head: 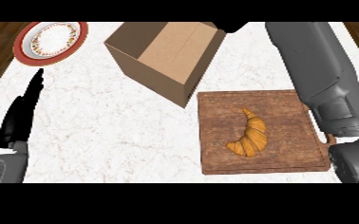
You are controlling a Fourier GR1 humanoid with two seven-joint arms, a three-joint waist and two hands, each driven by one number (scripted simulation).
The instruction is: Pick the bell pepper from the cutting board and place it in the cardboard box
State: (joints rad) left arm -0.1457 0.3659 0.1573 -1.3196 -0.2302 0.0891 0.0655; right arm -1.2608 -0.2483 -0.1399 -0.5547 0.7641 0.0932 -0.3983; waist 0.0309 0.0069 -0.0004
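Observation:
The cardboard box stands open at the upper middle of the counter, tilted, with its brown inside showing. No bell pepper shows anywhere. The wooden cutting board lies at the lower right and carries only a golden croissant. My right forearm runs up the right side, over the board's right edge. Only a small black part of my right hand shows, at the view's top just past the box's far right corner. My left hand rests open at the left edge, fingers pointing up, holding nothing.
A white plate with a red patterned rim sits at the upper left corner. White marble counter spreads between my left hand and the cutting board. Dark wood shows beyond the counter's far corners.

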